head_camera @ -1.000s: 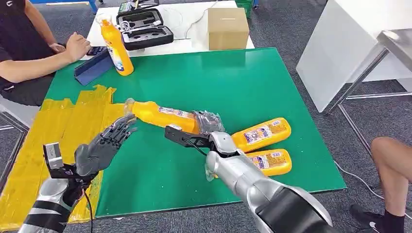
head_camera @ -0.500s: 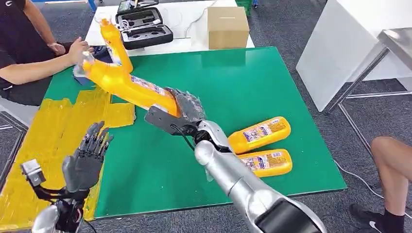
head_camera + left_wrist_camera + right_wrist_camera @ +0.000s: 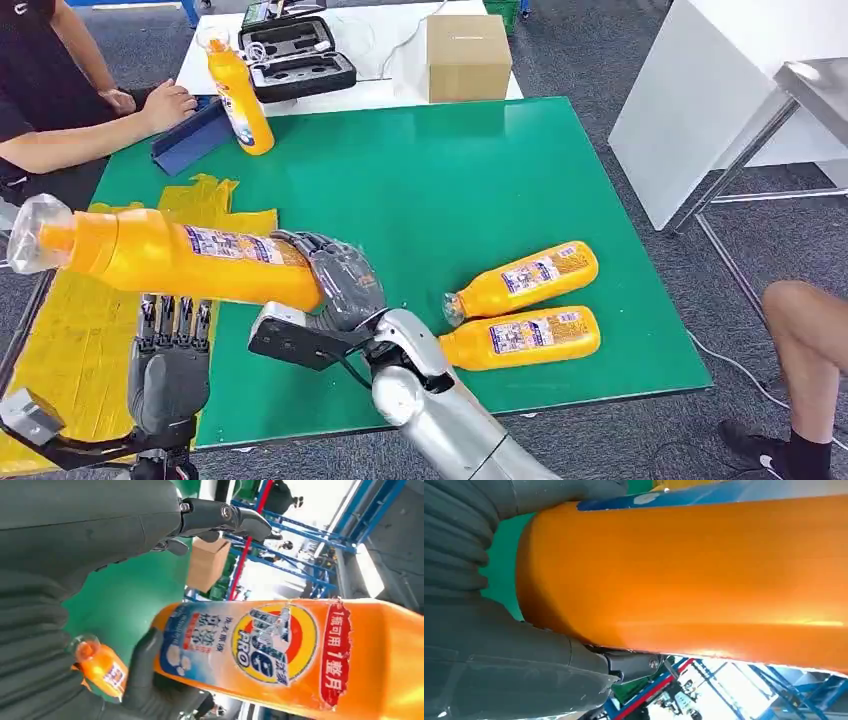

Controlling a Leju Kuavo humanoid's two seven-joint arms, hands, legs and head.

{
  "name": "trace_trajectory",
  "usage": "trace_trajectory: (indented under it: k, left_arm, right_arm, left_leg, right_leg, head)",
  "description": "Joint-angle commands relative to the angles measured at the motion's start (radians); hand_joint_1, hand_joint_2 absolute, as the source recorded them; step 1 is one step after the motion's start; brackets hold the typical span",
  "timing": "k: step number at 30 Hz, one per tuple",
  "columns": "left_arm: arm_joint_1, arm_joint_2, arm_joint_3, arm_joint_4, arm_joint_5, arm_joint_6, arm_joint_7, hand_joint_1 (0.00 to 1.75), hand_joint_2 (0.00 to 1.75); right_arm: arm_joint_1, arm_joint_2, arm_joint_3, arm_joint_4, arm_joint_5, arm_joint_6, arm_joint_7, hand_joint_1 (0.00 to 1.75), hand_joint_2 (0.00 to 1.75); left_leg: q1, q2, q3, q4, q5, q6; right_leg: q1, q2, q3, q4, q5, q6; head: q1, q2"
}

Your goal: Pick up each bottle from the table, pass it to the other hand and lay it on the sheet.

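- The right hand [image 3: 335,285] is wrapped around the base end of a big orange plastic detergent bottle with a clear cap [image 3: 170,256], holding it roughly level in the air, cap end out over the crinkled yellow sheet [image 3: 70,330] at the left side of the green bench [image 3: 480,170].
- What changed: half a second ago that bottle was tilted up high toward the far left corner, and a second ago it was lower, near the middle of the bench. Now it has swung down and across, so it sits right above the left hand [image 3: 170,365].
- The left hand is spread, fingers pointing up, just under the bottle's body. It has nothing in it yet; I can't tell if the fingertips are touching the bottle.
- So to me this looks like the handover about to happen: the left hand needs to close on the body before the right lets go.
- Two more orange bottles [image 3: 520,280] lie on the bench to the right, side by side, and one orange bottle standing upright [image 3: 238,95] is at the far left corner near a person's hand [image 3: 165,103].
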Motion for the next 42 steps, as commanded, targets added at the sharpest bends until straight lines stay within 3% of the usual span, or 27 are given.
trace_trajectory:
  k: [1,9,14,21,25,26,29,42]
  left_arm:
    - [0.002,-0.017,-0.071,-0.008,-0.003,-0.004,-0.004,0.00,1.75]
    - [0.002,-0.017,-0.071,-0.008,-0.003,-0.004,-0.004,0.00,1.75]
    - [-0.001,0.000,-0.152,-0.039,-0.072,0.041,-0.059,0.00,1.75]
    - [-0.002,-0.002,-0.133,-0.073,-0.170,0.103,-0.120,0.00,1.75]
    - [-0.001,-0.002,-0.131,-0.076,-0.171,0.102,-0.120,0.00,1.75]
    - [-0.002,-0.013,-0.105,-0.092,-0.252,0.184,-0.177,0.00,1.75]
    - [-0.001,-0.011,-0.076,-0.106,-0.246,0.189,-0.168,0.00,1.75]
    - [0.000,-0.010,-0.060,-0.098,-0.318,0.231,-0.176,0.00,1.75]
  right_arm:
    - [-0.030,-0.025,0.034,0.060,-0.008,0.020,0.003,1.69,1.75]
    - [-0.030,-0.025,0.034,0.060,-0.008,0.020,0.003,1.69,1.75]
    - [-0.030,-0.006,0.050,0.148,0.005,0.058,0.000,1.68,1.75]
    - [-0.006,-0.003,0.252,0.227,-0.001,0.083,0.016,1.71,1.75]
    - [-0.006,-0.003,0.265,0.229,-0.005,0.071,0.021,1.73,1.75]
    - [-0.028,-0.022,0.373,0.266,0.034,0.198,-0.060,1.69,1.75]
    - [-0.003,-0.009,0.431,0.339,0.061,0.157,-0.112,1.66,1.75]
    - [0.002,-0.028,0.470,0.296,0.063,0.177,-0.128,1.66,1.75]
  left_leg:
    - [0.000,-0.002,0.002,0.000,0.000,0.000]
    - [0.001,-0.001,0.003,0.000,-0.001,0.000]
    - [0.000,-0.001,0.004,-0.001,-0.001,0.000]
    - [0.000,0.000,0.004,-0.001,-0.001,0.000]
    - [0.001,-0.001,0.006,-0.001,-0.001,-0.001]
    - [0.001,-0.002,0.004,-0.001,-0.001,0.000]
    - [0.000,0.000,0.005,-0.002,-0.001,0.000]
    - [0.001,-0.004,0.004,-0.002,0.000,0.000]
  right_leg:
    - [0.000,-0.003,0.003,-0.001,-0.001,-0.001]
    - [0.001,-0.002,0.004,-0.001,-0.001,-0.001]
    - [0.001,-0.003,0.005,-0.001,-0.001,-0.001]
    - [0.001,-0.001,0.005,-0.001,-0.001,-0.001]
    - [0.001,-0.003,0.006,-0.002,-0.002,-0.001]
    - [0.001,-0.003,0.005,-0.001,-0.001,-0.001]
    - [0.001,-0.001,0.005,-0.002,-0.001,-0.001]
    - [0.001,-0.006,0.004,-0.002,-0.001,-0.001]
  head:
    - [0.000,0.000]
    - [0.000,0.000]
    - [0.000,0.000]
    - [0.000,0.000]
    - [0.000,0.000]
    - [0.001,0.000]
    - [0.000,0.000]
    - [0.000,0.000]
